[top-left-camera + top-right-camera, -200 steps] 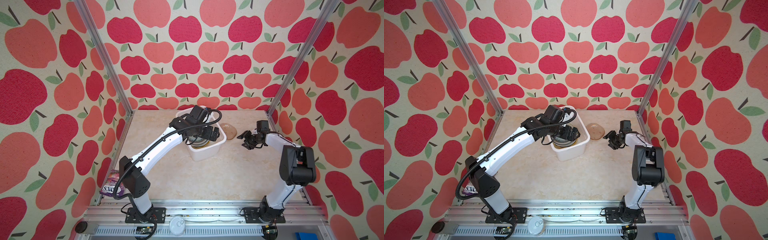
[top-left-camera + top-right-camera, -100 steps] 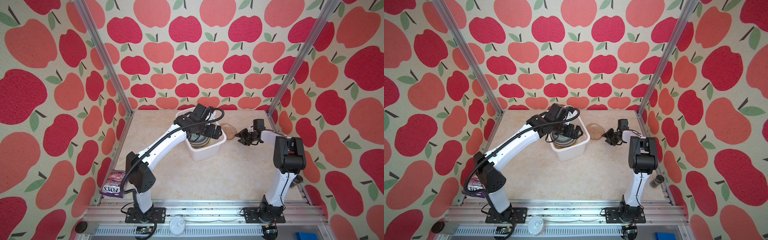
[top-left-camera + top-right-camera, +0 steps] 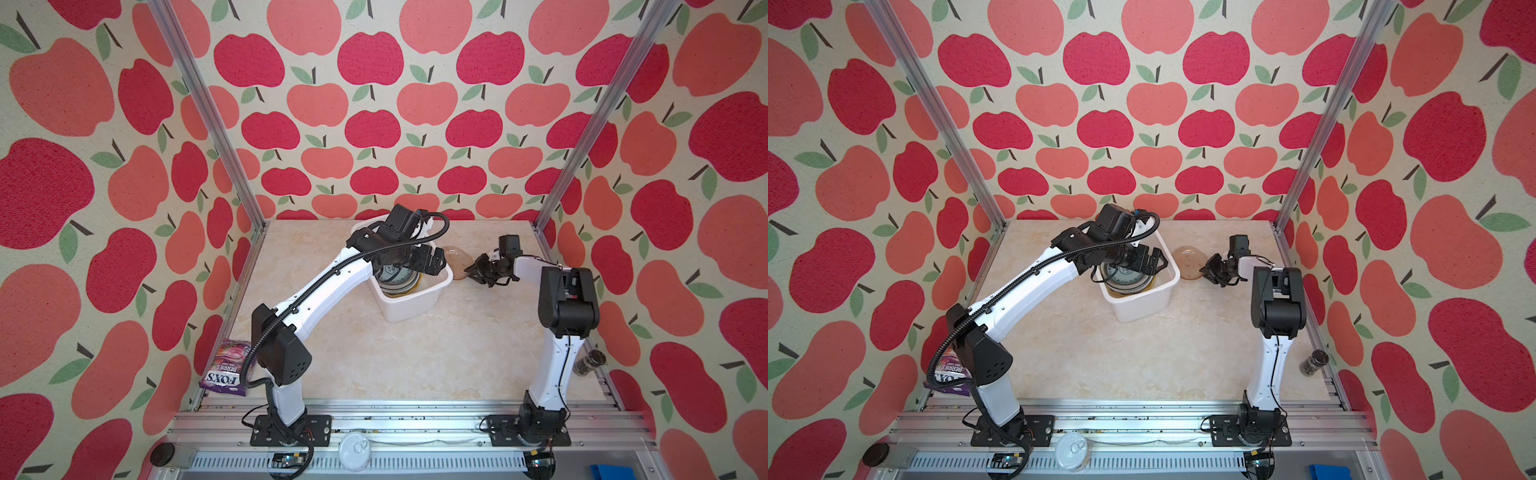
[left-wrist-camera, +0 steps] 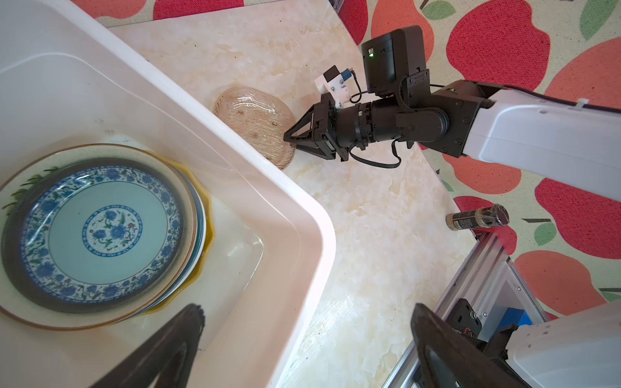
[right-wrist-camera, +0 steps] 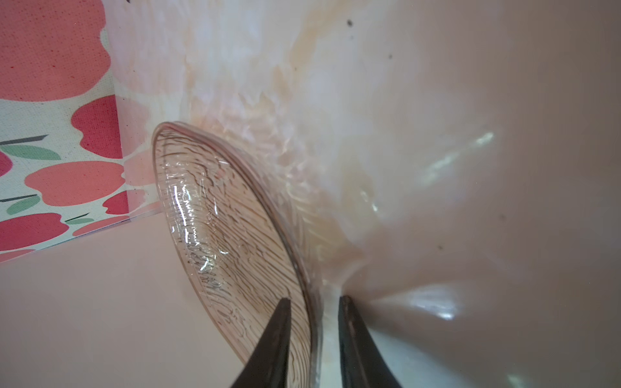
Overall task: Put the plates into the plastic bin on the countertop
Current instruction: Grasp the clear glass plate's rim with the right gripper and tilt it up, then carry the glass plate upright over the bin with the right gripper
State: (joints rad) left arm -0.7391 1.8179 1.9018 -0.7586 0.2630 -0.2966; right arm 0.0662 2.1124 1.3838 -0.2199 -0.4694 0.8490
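A translucent brown plate [image 3: 455, 266] [image 3: 1190, 264] lies flat on the countertop [image 3: 395, 357], just right of the white plastic bin [image 3: 409, 307] [image 3: 1142, 305]. My right gripper [image 3: 469, 269] [image 4: 285, 138] [image 5: 314, 299] is shut on its rim [image 5: 302, 262], one finger over the inner face and one below. Inside the bin lies a stack of plates [image 4: 100, 231] with a blue-patterned one on top and a yellow one at the bottom. My left gripper [image 3: 432, 264] [image 4: 307, 309] hangs open over the bin's right rim [image 4: 285, 208], holding nothing.
A purple candy bag [image 3: 226, 370] lies at the front left edge. A small dark jar [image 3: 588, 362] [image 4: 477, 218] lies at the right edge by the rail. A white lid [image 3: 353, 446] sits on the front frame. Aluminium posts stand at the back corners.
My right gripper has moved left to the brown plate and narrowed its jaws around the rim. The left gripper has shifted slightly right over the bin and stayed open.
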